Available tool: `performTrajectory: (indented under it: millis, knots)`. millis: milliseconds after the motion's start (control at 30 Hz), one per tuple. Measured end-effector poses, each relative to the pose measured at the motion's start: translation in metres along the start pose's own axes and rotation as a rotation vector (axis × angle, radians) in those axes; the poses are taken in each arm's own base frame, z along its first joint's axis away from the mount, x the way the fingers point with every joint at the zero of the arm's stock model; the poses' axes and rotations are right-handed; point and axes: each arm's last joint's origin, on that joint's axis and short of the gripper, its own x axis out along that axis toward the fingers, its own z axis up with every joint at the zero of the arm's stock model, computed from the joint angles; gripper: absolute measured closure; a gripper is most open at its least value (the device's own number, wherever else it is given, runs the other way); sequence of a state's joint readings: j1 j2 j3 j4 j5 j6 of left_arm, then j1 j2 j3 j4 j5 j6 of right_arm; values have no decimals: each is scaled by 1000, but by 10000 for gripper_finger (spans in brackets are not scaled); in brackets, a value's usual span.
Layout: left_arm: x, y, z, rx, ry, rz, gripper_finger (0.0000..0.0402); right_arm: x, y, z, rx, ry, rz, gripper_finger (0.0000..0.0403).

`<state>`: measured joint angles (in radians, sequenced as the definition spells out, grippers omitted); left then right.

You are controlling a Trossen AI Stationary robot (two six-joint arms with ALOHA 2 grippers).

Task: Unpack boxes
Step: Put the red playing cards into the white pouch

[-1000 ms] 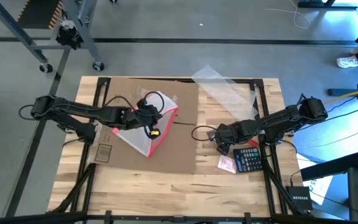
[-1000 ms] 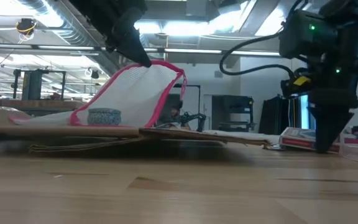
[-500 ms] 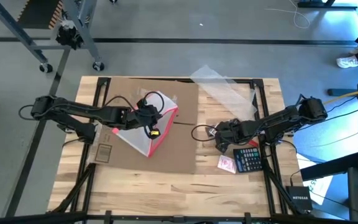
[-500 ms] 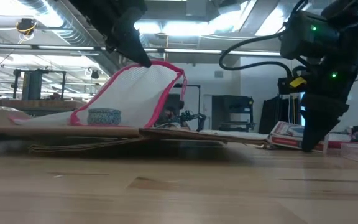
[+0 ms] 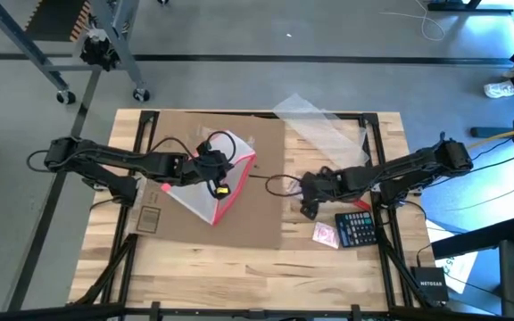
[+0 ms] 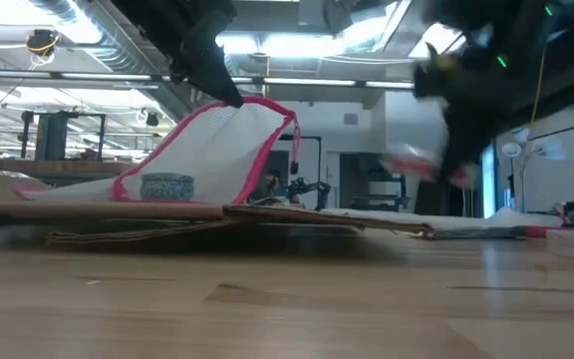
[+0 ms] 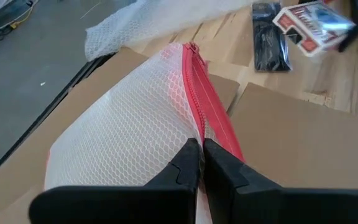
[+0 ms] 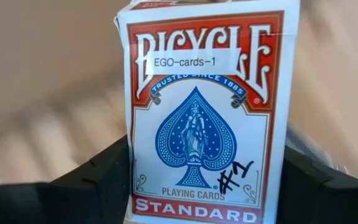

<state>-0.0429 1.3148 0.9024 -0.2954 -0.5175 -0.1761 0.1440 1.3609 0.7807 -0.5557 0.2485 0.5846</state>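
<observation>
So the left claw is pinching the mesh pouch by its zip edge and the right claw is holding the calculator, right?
Not quite. The right claw holds a deck of playing cards, as the right wrist view shows; the calculator lies on the table. The left claw does pinch the mesh pouch by its zip edge.

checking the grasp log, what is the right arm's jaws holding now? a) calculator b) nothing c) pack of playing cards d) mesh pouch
c: the right wrist view shows a pack of playing cards clamped between the right gripper jaws, lifted off the table.
</observation>
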Motion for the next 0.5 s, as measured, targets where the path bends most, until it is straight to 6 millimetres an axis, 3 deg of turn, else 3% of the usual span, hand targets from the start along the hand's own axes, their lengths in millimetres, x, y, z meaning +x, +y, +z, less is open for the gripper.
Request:
performTrajectory:
  millis: [200, 500]
  knots:
    - [-1, -2, 7, -44, -68, -15, 394, 1, 30, 48, -105, -273, 94, 125]
    - [-2, -5, 14, -75, -139, -37, 394, 45, 74, 114, -298, -388, 66, 125]
